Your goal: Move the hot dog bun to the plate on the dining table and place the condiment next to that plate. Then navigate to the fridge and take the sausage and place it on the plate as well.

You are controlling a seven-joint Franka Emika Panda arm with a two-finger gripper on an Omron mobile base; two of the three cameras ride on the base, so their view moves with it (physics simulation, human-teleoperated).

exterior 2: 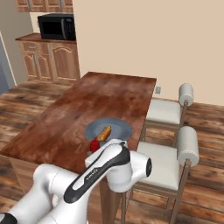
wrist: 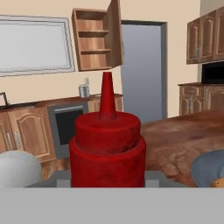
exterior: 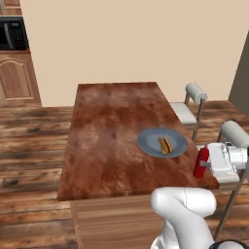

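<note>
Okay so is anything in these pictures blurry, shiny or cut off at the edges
Left base view: the dining table top shows pale glossy patches; the plate and hot dog bun look soft and coarse. Right base view: the condiment is partly hidden behind the arm. Hand view: the condiment looms large, and the plate is cut off.

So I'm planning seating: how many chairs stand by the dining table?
2, both along the dining table's far long side from the kitchen cabinets: the nearer chair beside the plate, the farther chair behind it. Others may be out of frame.
</note>
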